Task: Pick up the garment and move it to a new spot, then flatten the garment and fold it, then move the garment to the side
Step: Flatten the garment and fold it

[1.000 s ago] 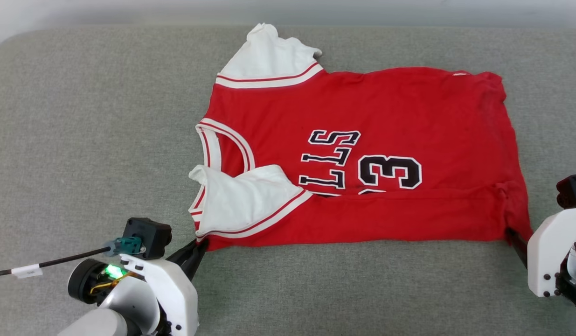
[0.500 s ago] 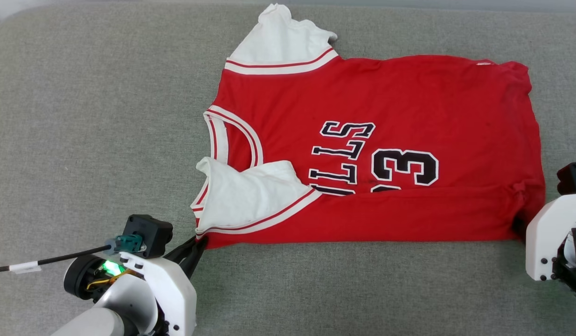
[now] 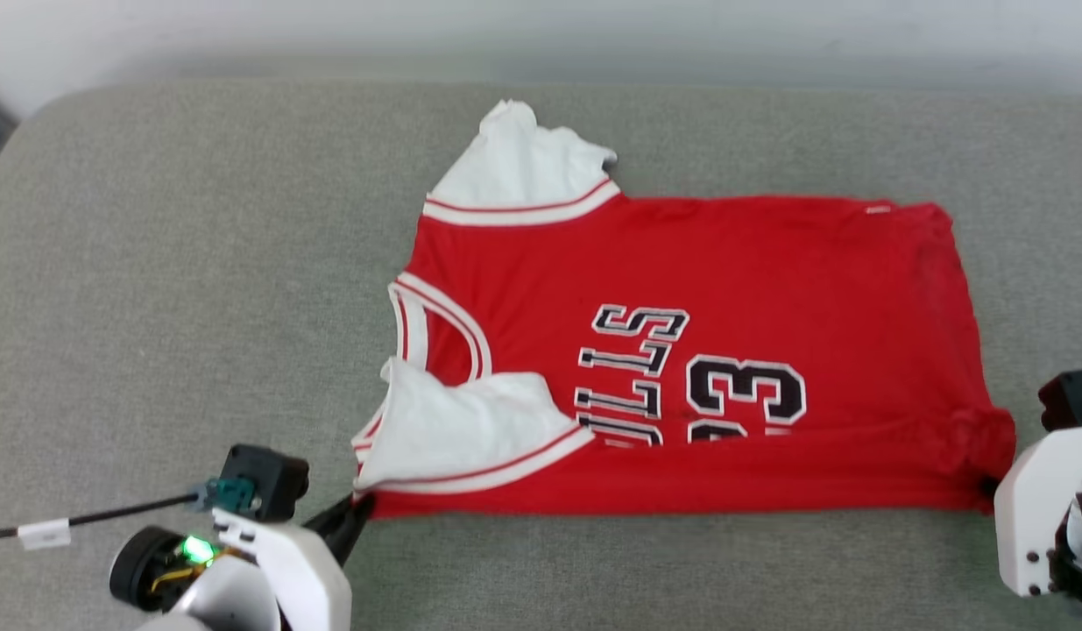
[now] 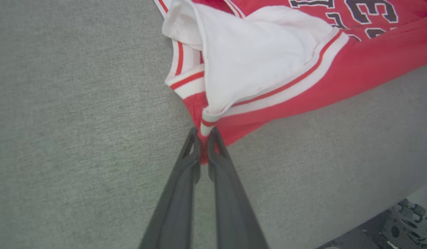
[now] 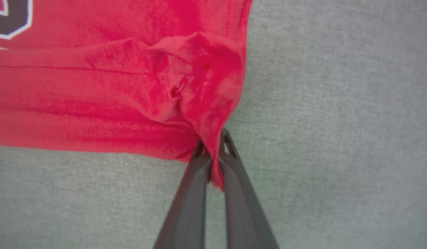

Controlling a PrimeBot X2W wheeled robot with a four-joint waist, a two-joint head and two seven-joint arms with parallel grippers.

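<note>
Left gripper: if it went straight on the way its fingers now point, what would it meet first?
The red jersey: the left gripper is shut on its corner, and straight ahead lies its folded white sleeve, which it would probably push into.

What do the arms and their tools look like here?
Left tool and right tool each have two long, slim dark-grey fingers. A white shell covers each wrist. The left wrist carries a black block, a teal connector on a black cable and a green light.
</note>
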